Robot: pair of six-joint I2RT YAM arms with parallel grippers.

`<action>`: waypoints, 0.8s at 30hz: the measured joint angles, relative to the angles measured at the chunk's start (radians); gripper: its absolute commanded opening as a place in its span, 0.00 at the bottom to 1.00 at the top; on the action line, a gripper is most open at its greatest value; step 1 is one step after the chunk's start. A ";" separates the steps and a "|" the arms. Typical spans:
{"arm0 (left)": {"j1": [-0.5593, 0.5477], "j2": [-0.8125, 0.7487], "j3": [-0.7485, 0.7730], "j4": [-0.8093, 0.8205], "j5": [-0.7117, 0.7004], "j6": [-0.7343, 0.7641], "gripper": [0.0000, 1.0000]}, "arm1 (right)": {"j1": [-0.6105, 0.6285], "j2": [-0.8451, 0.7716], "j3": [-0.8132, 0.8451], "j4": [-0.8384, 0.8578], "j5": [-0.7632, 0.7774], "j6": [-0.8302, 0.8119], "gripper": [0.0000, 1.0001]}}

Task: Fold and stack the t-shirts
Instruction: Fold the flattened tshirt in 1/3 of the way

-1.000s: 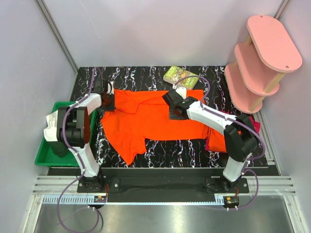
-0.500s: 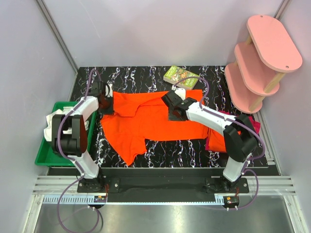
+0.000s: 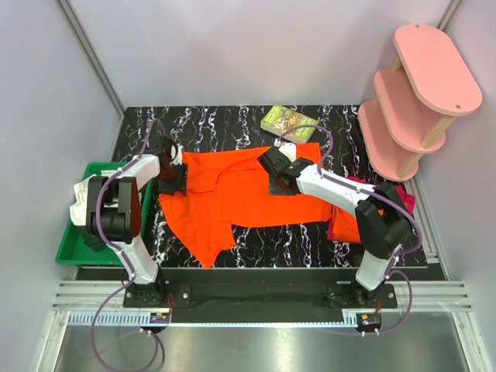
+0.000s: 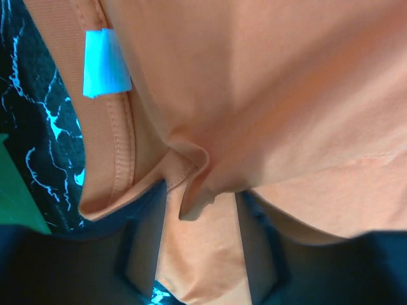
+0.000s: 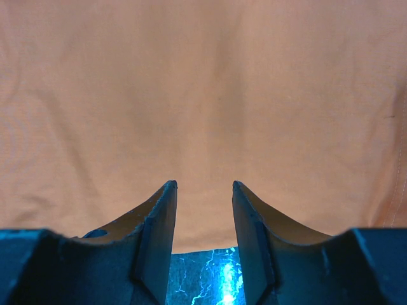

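A bright orange t-shirt (image 3: pixel 240 198) lies spread across the middle of the black marble table (image 3: pixel 232 128). My left gripper (image 3: pixel 172 180) sits at the shirt's left edge, by the collar. In the left wrist view its jaws (image 4: pixel 202 203) stand open, with a loose ridge of orange cloth and the blue neck label (image 4: pixel 107 62) in front. My right gripper (image 3: pixel 277 176) hovers part open above the shirt's upper middle. In the right wrist view its fingertips (image 5: pixel 203 184) are over flat orange cloth. A folded orange t-shirt (image 3: pixel 346 219) and a magenta-red one (image 3: pixel 406 200) lie under the right arm.
A green bin (image 3: pixel 77 244) holding white cloth (image 3: pixel 81 203) stands off the table's left side. A small book (image 3: pixel 288 122) lies at the back, just behind the shirt. A pink tiered shelf (image 3: pixel 418 101) stands at the right rear.
My left gripper has opened and let go of the shirt's collar edge, shifting slightly toward the table's front; the cloth there has dropped onto the table. The right arm has barely moved.
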State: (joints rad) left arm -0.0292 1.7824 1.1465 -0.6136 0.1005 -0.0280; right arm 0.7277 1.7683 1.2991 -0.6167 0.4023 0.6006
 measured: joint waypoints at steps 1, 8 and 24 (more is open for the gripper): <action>0.000 0.002 0.006 0.000 0.001 0.003 0.59 | 0.000 0.000 0.000 0.000 0.000 0.000 0.48; 0.000 0.042 0.172 0.011 0.006 -0.017 0.57 | 0.000 0.001 0.015 0.001 -0.003 -0.010 0.48; 0.000 0.187 0.336 0.040 0.004 -0.026 0.56 | -0.093 0.225 0.305 0.022 -0.002 -0.090 0.47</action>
State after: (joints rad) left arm -0.0292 1.9690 1.4830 -0.5739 0.1047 -0.0540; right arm 0.6342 1.9938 1.6043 -0.5945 0.4004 0.5106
